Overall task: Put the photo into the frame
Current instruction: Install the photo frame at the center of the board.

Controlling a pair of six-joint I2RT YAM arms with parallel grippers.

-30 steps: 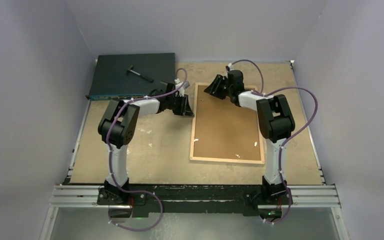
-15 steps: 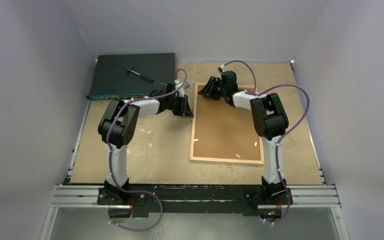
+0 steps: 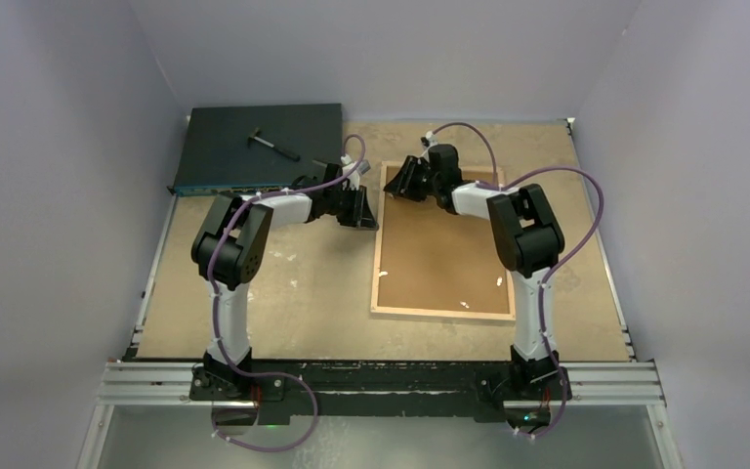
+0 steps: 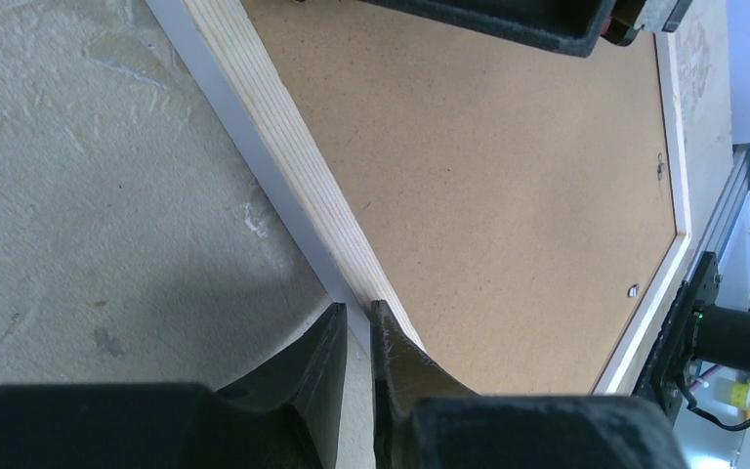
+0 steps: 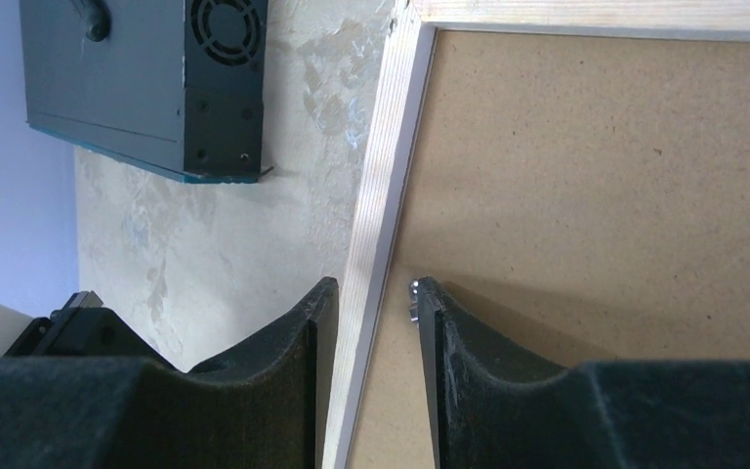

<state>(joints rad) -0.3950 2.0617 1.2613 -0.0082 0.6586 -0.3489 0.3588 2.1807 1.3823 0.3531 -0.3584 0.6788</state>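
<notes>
1. The table [image 3: 293,283] fills the middle of the top view.

2. The frame [image 3: 377,264] lies flat, right of centre in the top view. Its light wood back faces up. The brown backing board [image 3: 444,249] sits inside its rails. The photo is not visible in any view, so its location cannot be stated.

3. A dark box [image 3: 244,147] rests at the upper left of the top view, apart from the frame. A small tool [image 3: 271,143] lies on its lid.

4. Left gripper [image 4: 358,322]: positioned at the frame's left rail, below the upper-left corner in the top view. The jaws are narrow, and the rail's white outer edge runs into the slit between the tips. Whether they actually clamp the rail cannot be determined.

5. Right gripper [image 5: 373,293]: positioned at the upper-left corner of the frame. The jaws stand partly apart and straddle the left rail, with a visible gap on each side. Nothing is held.

6. A small metal tab [image 5: 414,288] sits just beside the inner finger, on the board.

Step in hand (judgement): preparing the frame by securing its left rail. The board is still fitted, so insertion of the photo has not begun.

Next move (judgement): seat the right jaws squarely on the rail, clear of the tab. If both arms then lift, they must rise together to avoid twisting the thin frame.
</notes>
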